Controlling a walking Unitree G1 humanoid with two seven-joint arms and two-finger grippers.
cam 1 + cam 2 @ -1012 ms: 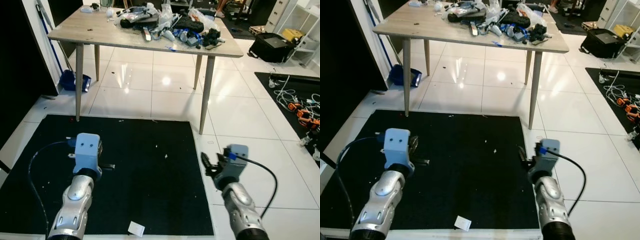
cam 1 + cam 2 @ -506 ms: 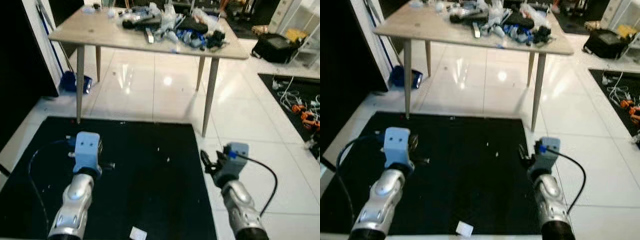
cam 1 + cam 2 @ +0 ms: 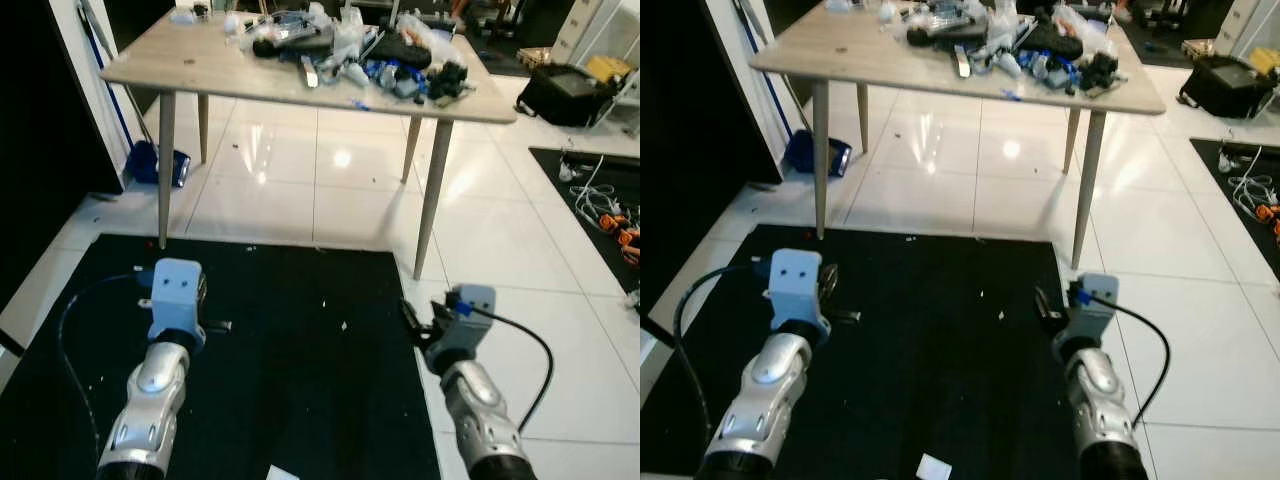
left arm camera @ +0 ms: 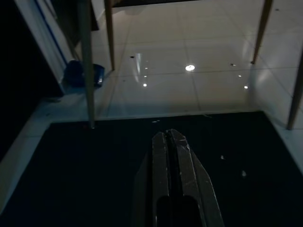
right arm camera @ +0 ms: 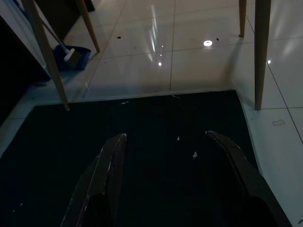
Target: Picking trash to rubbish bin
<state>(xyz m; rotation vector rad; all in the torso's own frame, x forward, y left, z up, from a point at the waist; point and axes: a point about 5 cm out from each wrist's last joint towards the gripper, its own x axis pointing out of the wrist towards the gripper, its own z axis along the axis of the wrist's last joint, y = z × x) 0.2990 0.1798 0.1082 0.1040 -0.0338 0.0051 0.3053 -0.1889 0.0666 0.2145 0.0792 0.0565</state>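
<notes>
I stand at the near edge of the black mat (image 3: pixel 290 340), both arms held out low over it. My left gripper (image 4: pixel 169 139) hangs above the mat's left half, its two black fingers pressed flat together and holding nothing. Near the mat's near edge, between my two arms, lies a small white scrap of paper (image 3: pixel 933 467), the closest bit of trash I can see; smaller white flecks (image 5: pixel 194 154) dot the mat farther out. My right gripper (image 5: pixel 165 142) hangs over the mat's right edge, fingers spread wide apart with only dark mat between them. Beyond the mat's far edge stands a wooden table (image 3: pixel 200 70) on white tiles, its top heaped with clutter (image 3: pixel 360 50). A blue dustpan (image 3: pixel 155 162) rests on the floor off the mat's far left corner.
</notes>
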